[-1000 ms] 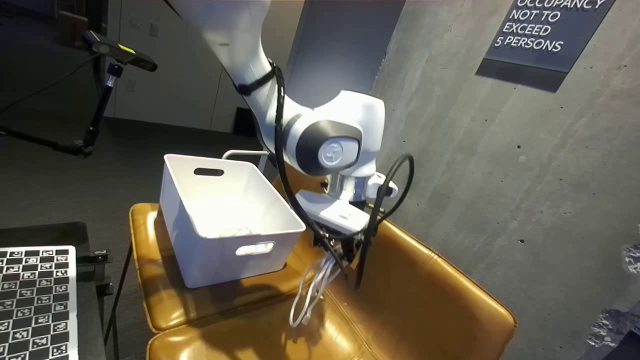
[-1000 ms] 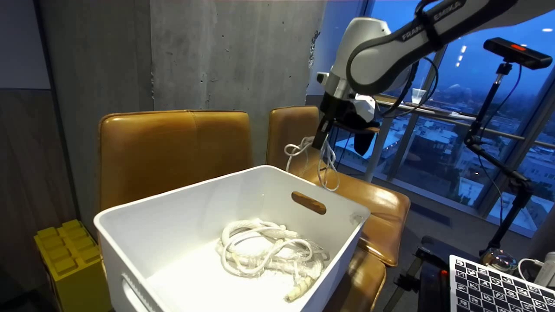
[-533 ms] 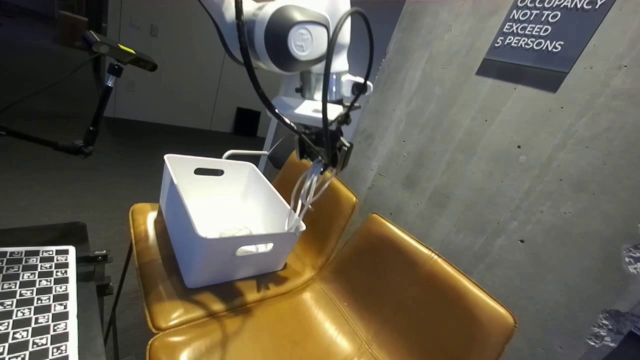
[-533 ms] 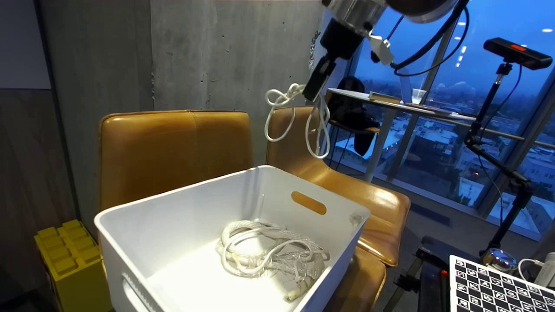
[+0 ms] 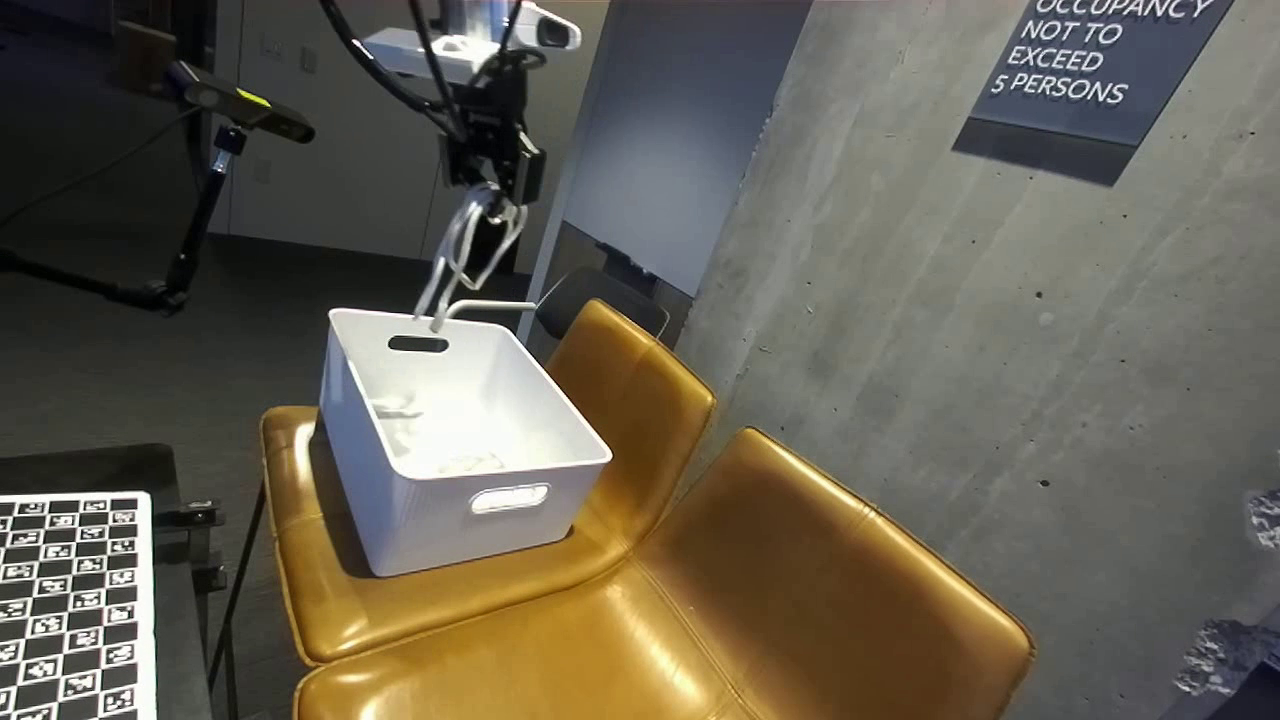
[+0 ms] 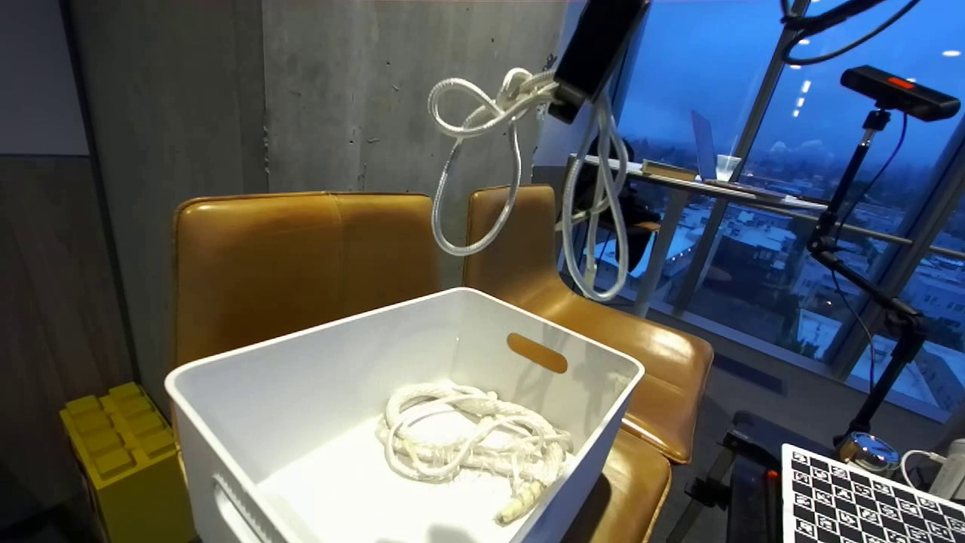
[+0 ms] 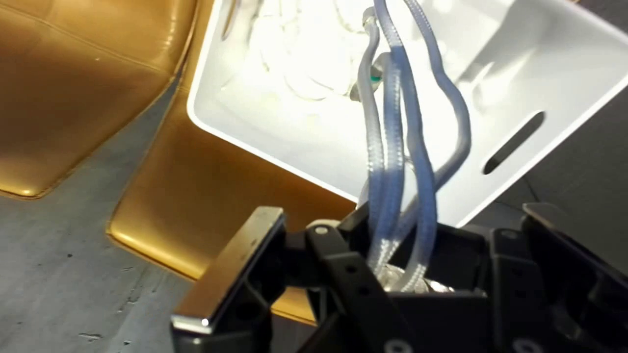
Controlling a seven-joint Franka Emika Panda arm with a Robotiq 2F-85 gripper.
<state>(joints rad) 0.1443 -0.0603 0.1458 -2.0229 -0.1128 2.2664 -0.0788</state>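
As the end effector [image 5: 497, 190] grips it, a pale cord [image 7: 394, 142] dangles over the white bin [image 5: 440, 530]

Where the dark fingers [image 6: 592, 60] press together, the cord is bunched between them, and its loops fall free beneath; the end effector stands narrow around it, well above the bin's floor. In an exterior view, loops droop to the left and right of the fingers, with a tangle just beside their tips on the left. Across the far rim of the bin, the lower ends show; whether they touch it cannot be told. In the wrist view, strands run from between the fingers over the bin's interior.

Inside the bin, well apart from the held cord, lies a coiled rope [image 6: 482, 455]. The bin stands on a tan chair [image 5: 360, 615], with a second chair [image 5: 840, 560] to its near right. A patterned board [image 5: 70, 600] lies near left, a camera [image 5: 240, 105] far left. In an exterior view, a yellow box [image 6: 124, 452] stands left of the bin.
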